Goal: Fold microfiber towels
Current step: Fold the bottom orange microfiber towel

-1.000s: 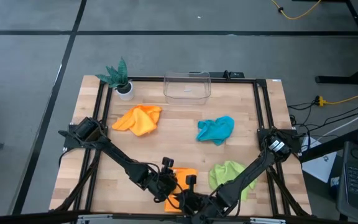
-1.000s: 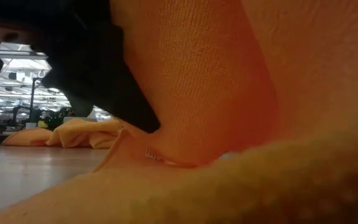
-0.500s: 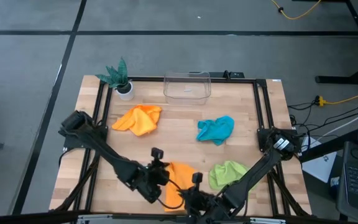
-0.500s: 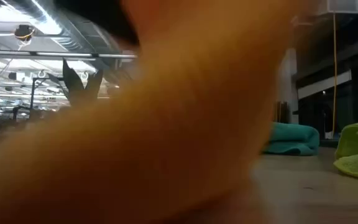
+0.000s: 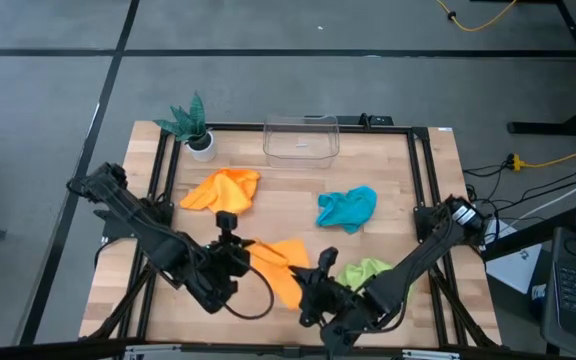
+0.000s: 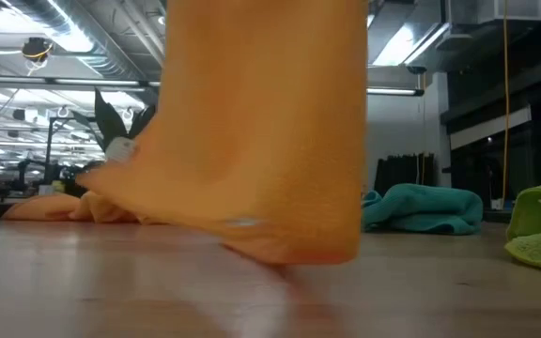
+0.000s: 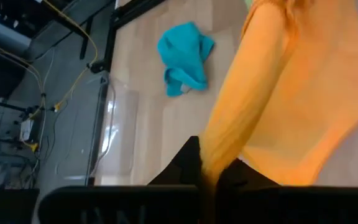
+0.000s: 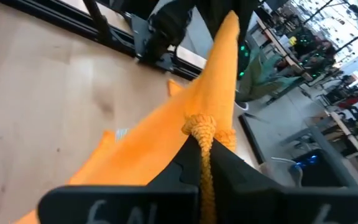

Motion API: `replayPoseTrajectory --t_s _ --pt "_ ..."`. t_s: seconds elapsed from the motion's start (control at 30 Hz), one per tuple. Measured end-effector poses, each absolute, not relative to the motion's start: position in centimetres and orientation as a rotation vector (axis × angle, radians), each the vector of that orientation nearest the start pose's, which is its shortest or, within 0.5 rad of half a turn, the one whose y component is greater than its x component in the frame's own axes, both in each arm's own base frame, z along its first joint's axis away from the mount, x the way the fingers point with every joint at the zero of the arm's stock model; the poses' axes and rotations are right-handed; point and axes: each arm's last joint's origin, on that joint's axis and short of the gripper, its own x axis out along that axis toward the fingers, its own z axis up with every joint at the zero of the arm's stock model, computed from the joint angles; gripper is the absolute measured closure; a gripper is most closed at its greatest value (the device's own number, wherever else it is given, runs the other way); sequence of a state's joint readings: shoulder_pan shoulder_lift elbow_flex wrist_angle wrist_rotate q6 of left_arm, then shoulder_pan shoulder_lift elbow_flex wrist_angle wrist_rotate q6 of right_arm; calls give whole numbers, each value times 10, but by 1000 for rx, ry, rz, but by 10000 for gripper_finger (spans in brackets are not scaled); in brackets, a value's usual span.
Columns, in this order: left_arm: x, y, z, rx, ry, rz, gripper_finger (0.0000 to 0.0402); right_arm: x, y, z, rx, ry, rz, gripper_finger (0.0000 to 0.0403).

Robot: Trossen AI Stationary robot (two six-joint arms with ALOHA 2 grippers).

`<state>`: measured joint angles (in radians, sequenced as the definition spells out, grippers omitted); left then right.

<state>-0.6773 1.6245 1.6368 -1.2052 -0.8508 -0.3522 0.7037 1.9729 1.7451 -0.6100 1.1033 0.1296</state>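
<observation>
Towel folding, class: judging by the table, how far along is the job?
Done: nothing looks folded. In hand: the left claw and right claw each pinch an edge of one orange towel, lifted between them. Left: the second orange towel, the teal towel and the green towel lie crumpled.

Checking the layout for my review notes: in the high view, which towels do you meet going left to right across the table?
Crumpled orange towel → orange towel held up between both end effectors → teal-blue towel. The lime green towel overlaps the teal one's span, so I leave it unordered.
</observation>
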Motion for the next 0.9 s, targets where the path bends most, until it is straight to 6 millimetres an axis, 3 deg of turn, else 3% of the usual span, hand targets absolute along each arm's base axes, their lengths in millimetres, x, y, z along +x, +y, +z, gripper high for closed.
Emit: replayPoseTrajectory --t_s 0.33,0.5,0.73,0.9 --pt "248 -152 351 489 937 368 401 362 230 300 -654 550 -450 394" --pt "239 -140 349 442 1006 482 401 371 215 304 -565 565 -454 379" --pt "235 -141 348 419 1046 472 401 377 204 300 -541 638 -359 281" --pt "231 -147 345 234 1155 405 401 373 200 299 -501 667 -385 209"
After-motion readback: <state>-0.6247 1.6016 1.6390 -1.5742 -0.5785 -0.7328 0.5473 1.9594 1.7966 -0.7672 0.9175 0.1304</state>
